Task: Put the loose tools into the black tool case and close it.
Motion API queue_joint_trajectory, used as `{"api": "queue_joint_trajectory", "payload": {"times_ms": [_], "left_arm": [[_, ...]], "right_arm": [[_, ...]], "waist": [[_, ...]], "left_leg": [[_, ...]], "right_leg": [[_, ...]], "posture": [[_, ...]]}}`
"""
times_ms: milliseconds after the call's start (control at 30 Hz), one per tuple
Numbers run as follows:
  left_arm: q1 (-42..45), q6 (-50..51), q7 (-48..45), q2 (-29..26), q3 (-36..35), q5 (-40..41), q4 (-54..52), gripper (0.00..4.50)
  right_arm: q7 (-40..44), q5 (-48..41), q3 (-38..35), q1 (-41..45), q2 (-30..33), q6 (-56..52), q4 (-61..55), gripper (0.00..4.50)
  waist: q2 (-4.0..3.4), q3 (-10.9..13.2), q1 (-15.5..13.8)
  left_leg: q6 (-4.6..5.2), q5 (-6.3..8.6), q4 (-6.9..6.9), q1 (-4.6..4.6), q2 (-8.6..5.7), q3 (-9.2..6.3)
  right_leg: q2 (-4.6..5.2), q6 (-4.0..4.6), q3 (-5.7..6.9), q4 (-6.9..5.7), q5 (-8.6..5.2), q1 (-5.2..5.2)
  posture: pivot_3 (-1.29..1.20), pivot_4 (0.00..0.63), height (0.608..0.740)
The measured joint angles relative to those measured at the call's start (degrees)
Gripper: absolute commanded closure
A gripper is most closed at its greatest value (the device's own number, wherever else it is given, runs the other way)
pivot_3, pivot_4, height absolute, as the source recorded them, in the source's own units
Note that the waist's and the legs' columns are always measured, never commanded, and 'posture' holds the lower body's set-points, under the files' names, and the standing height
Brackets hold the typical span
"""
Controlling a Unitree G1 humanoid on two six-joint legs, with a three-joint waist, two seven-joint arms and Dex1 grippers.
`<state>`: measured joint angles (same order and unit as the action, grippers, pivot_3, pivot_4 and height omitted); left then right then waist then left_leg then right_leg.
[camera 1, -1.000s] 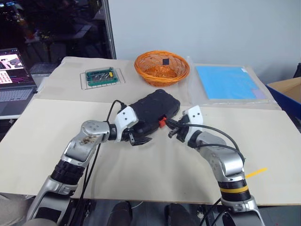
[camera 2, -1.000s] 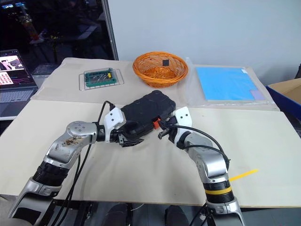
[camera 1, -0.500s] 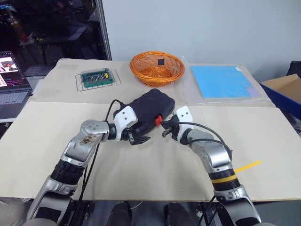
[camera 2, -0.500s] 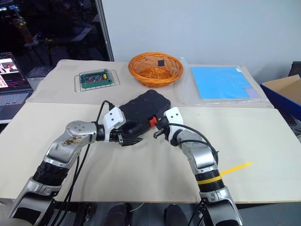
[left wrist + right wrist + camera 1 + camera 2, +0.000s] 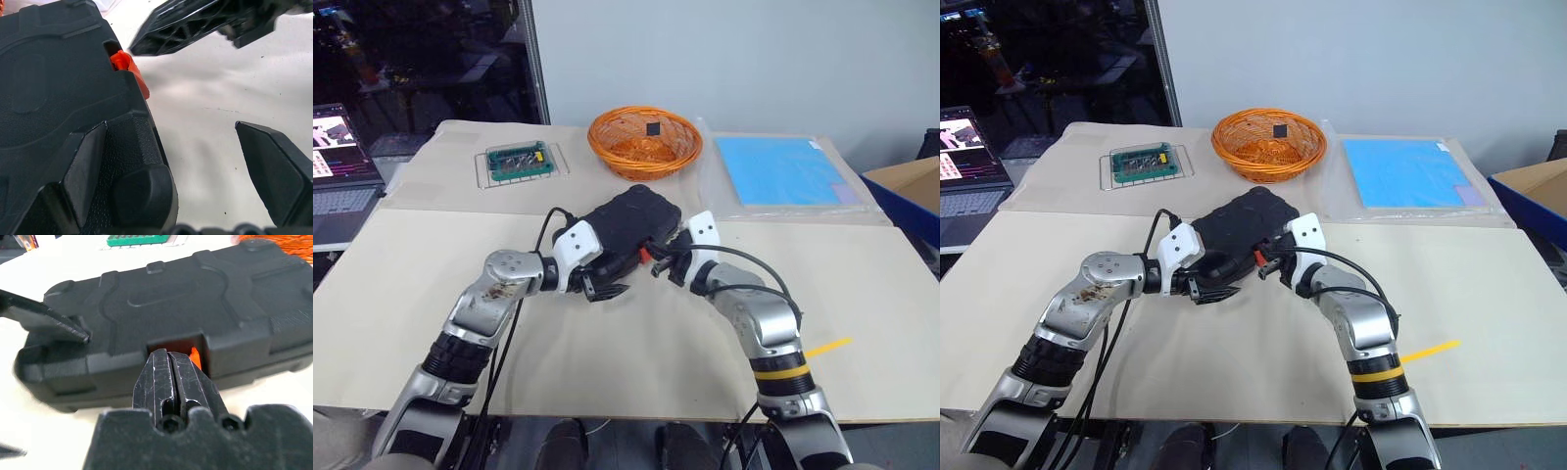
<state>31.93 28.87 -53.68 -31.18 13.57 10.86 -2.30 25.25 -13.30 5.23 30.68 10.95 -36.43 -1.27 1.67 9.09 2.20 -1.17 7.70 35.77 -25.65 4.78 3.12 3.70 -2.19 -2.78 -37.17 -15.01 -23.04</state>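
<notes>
Latching looks like the step in hand: the black tool case [image 5: 631, 231] lies lid-down-shut near the middle of the table [image 5: 636, 362], and we see no loose tools on the surface. Our right gripper [image 5: 172, 373], fingers pressed together and holding nothing, has its tips at the orange latch [image 5: 194, 354] on the case's front edge. Our left gripper [image 5: 603, 287] stands wide open, one finger [image 5: 87, 172] laid on the case's near corner, the other clear of it. We judge the next move calls for a firm push on the latch while the left steadies the shell. Toward the table's far edge sit an orange wicker basket [image 5: 646, 139], a green tray of small items and a blue sheet [image 5: 781, 170]; a laptop [image 5: 342, 162] stands off the left side.
</notes>
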Motion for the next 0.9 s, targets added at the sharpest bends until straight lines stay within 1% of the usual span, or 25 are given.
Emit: {"api": "queue_joint_trajectory", "payload": {"times_ms": [100,200,267,367,433,533,667,800,867,900], "left_arm": [[0.0,0.0,0.1,0.0,0.0,0.0,0.1,0.00],[-0.1,0.0,0.2,0.0,0.0,0.0,0.6,0.00],[-0.2,0.0,0.3,0.1,0.1,0.0,0.8,0.00],[-0.5,0.0,0.6,0.2,0.2,0.0,1.1,0.00],[-0.7,0.0,0.9,0.4,0.3,-0.1,1.1,0.00],[-1.0,0.0,1.2,0.6,0.2,-0.2,1.2,0.00],[-1.1,0.0,1.4,0.8,0.1,-0.3,1.5,0.00],[-1.2,0.0,1.8,0.8,-0.4,-0.4,1.6,0.00],[-1.3,0.0,1.9,0.9,-0.4,-0.4,1.5,0.00],[-1.3,-0.1,1.9,1.0,-0.4,-0.4,1.4,0.00]], "right_arm": [[0.6,1.4,1.8,1.7,1.1,-0.3,1.3,4.46],[0.9,1.6,3.2,3.4,2.3,-3.5,1.7,4.46],[1.3,1.6,4.1,4.9,3.8,-6.4,1.9,4.46],[3.0,1.5,5.4,6.6,6.0,-10.4,2.1,4.46],[3.4,1.5,5.6,6.3,6.2,-13.0,4.1,4.46],[2.8,1.4,5.4,6.7,5.5,-14.1,4.4,4.46],[1.4,1.8,5.4,7.0,3.9,-14.6,5.2,4.46],[-0.3,1.6,3.0,6.2,1.0,-11.8,6.1,4.46],[-0.3,1.3,2.7,4.8,1.0,-10.3,4.9,4.46],[0.0,0.8,2.5,3.5,1.2,-10.2,3.0,4.20]], "waist": [[-0.01,0.0,0.0],[0.07,-0.3,0.1],[0.05,-0.4,0.1],[0.12,-1.0,0.0],[0.22,-1.2,0.0],[-0.01,-1.3,0.0],[0.01,-1.4,0.1],[0.02,-1.4,0.5],[0.01,-1.4,0.4],[-0.02,-1.4,0.3]], "left_leg": [[0.00,0.00,-0.01,0.02,0.00,0.01],[-0.04,0.03,-0.04,0.20,0.01,0.00],[-0.27,0.17,-0.04,0.22,0.01,0.01],[-0.30,0.19,-0.06,0.29,0.01,0.01],[-0.33,0.21,-0.08,0.35,0.02,0.00],[-0.34,0.21,-0.12,0.38,-0.01,0.12],[-0.34,0.21,-0.14,0.40,0.00,0.11],[-0.35,0.22,-0.15,0.40,0.01,0.11],[-0.36,0.22,-0.27,0.40,0.00,0.12],[-0.36,0.22,-0.38,0.39,-0.02,0.15]], "right_leg": [[0.00,0.05,-0.01,0.00,0.01,0.01],[0.00,0.21,0.00,0.01,-0.08,0.00],[0.01,0.36,0.00,0.03,-0.17,0.00],[0.01,0.42,0.00,0.05,-0.20,0.03],[0.01,0.44,0.01,0.07,-0.22,0.07],[0.12,0.42,0.00,0.07,-0.23,0.06],[0.09,0.30,0.01,0.08,-0.30,0.05],[0.09,0.22,0.00,0.07,-0.30,0.02],[0.09,0.23,0.00,0.07,-0.27,-0.06],[0.13,0.23,0.00,0.07,-0.27,-0.10]], "posture": [[0.00,0.150,0.740],[0.00,0.150,0.740],[0.00,0.150,0.740],[0.00,0.150,0.740],[0.00,0.150,0.740],[0.00,0.150,0.740],[0.00,0.150,0.740],[0.00,0.150,0.740],[0.00,0.150,0.740],[0.00,0.150,0.740]]}}
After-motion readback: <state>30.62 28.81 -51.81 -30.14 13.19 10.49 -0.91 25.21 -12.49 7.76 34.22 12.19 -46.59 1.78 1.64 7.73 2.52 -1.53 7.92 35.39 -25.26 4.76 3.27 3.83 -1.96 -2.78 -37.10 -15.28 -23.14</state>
